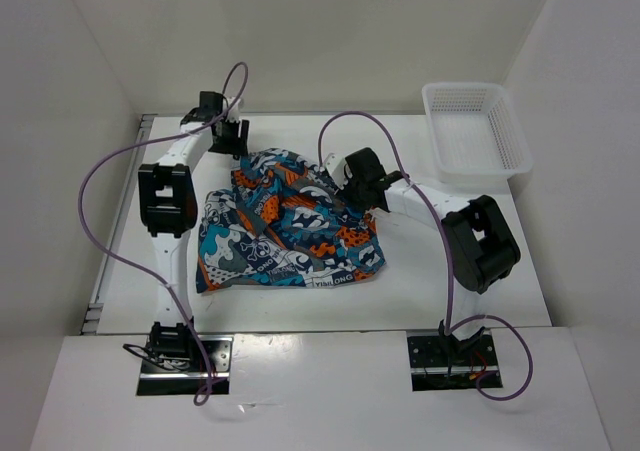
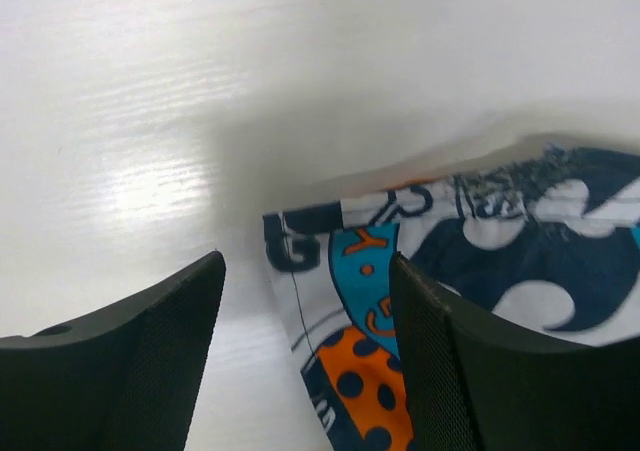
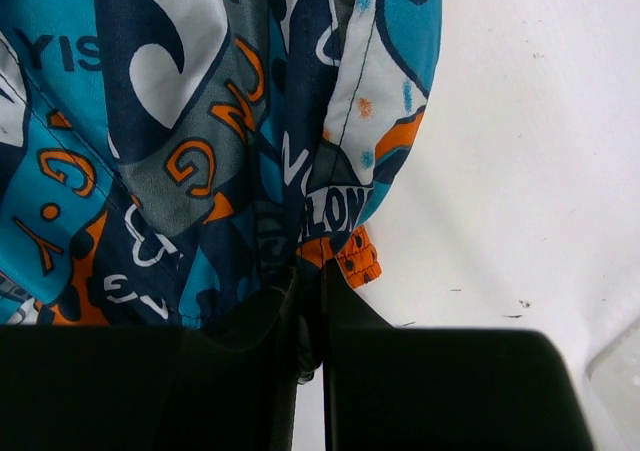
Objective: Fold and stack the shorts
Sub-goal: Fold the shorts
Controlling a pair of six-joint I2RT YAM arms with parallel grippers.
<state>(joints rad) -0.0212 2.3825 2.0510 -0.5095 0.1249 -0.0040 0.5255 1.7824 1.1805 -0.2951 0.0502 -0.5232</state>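
Busy teal-orange shorts (image 1: 285, 231) lie rumpled, unfolded

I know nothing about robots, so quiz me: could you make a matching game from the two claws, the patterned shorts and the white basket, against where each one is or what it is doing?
Things:
1. left claw
2. right claw
3. shorts
4. white mesh basket

Places and states:
A. at the far right corner of the table
B. shut, pinching the printed fabric
C. lying rumpled in the middle of the table
D. open, at a corner of the printed fabric

Pairs: 1-D; 2-B; 3-C; 4-A
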